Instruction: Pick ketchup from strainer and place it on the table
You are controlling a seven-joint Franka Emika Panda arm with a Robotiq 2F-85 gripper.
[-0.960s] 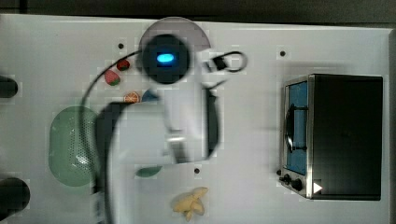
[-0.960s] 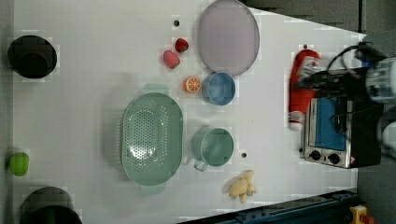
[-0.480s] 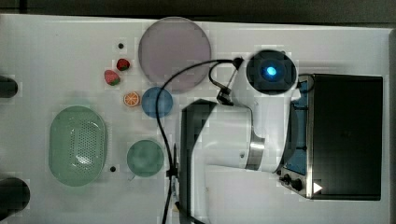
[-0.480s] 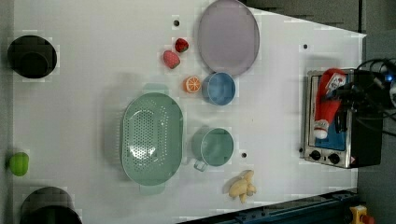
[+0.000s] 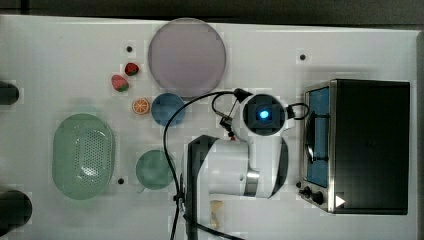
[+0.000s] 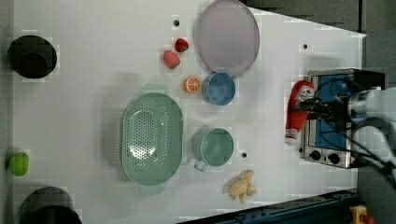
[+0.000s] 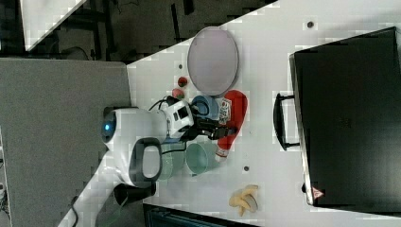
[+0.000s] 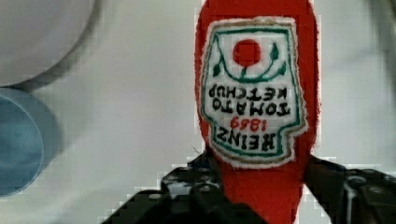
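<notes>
One ketchup (image 6: 297,112) bottle, clamped between the fingers of the gripper (image 8: 261,196), hangs above the table (image 6: 93,56), well apart from the single empty strainer (image 6: 152,137) and just beside the one toaster oven (image 6: 334,116). Also shown: two strawberries (image 6: 171,59), one orange slice (image 6: 192,84), one blue cup (image 6: 219,88), one green cup (image 6: 215,146), one plate (image 6: 227,35), one banana bunch (image 6: 241,185). The white arm (image 7: 137,142) reaches level from the right view's left.

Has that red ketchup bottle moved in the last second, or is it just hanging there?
Yes. In the left view the ketchup, held in the hand, went toward the left view's right over the toaster oven, then came back; it now sits off the oven's left edge, lower than at first.
</notes>
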